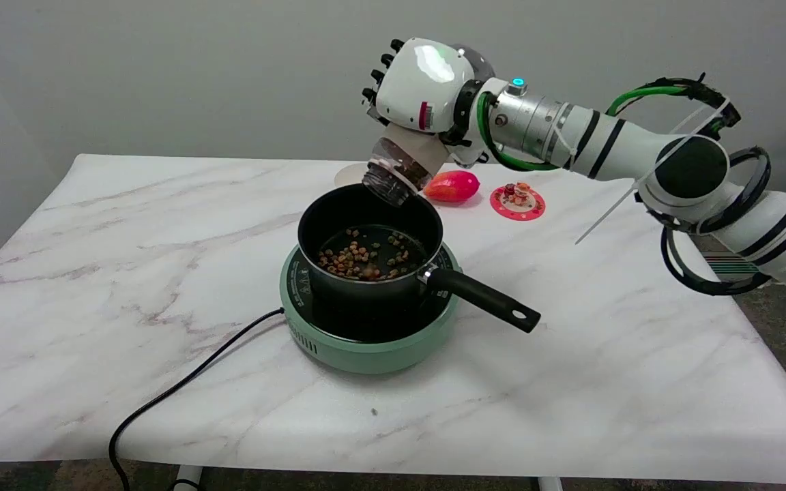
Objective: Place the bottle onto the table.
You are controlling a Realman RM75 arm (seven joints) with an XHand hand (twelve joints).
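Bottle (393, 179) tilted over pot (369, 239), marble table (93, 273), grey wall (161, 68)

A white marble-look worktop (570, 382) is carrying everything here. Near its middle a green hotplate (366, 344) is sitting, with its black cord (181, 389) trailing off the near left edge. Toward the far side a red, egg-shaped thing (452, 186) is lying, and just right of it a small red disc (517, 202) is resting with tiny pieces on it.
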